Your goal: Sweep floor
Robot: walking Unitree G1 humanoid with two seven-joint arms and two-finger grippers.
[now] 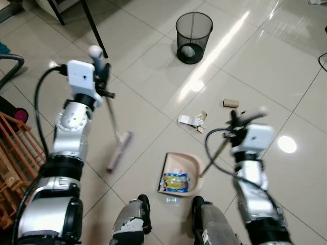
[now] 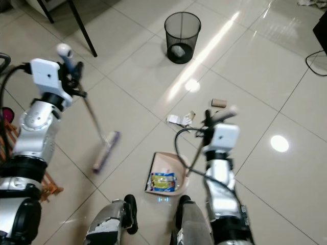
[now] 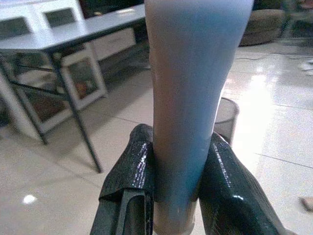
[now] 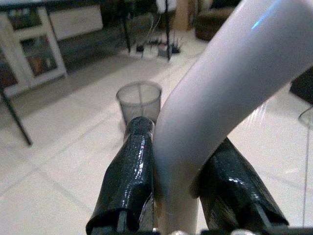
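My left gripper (image 1: 102, 71) is shut on the upper handle of a broom (image 1: 113, 127), whose head (image 1: 119, 151) rests on the tiles to the left of the dustpan. My right gripper (image 1: 236, 122) is shut on the long handle of the beige dustpan (image 1: 180, 173), which lies on the floor in front of my feet with a yellow-blue wrapper (image 1: 175, 181) in it. Beyond the pan lie crumpled paper scraps (image 1: 192, 120) and a small cardboard tube (image 1: 231, 103). In the left wrist view both fingers (image 3: 132, 171) clamp the pale handle (image 3: 188, 98); in the right wrist view the fingers (image 4: 128, 176) clamp the curved handle (image 4: 215, 93).
A black mesh wastebasket (image 1: 193, 37) stands on the tiles farther ahead. Dark table legs (image 1: 94, 25) are at the upper left. A wooden rack (image 1: 15, 163) and a hose (image 1: 10, 61) stand at the far left. A cable (image 1: 323, 61) lies at the right edge.
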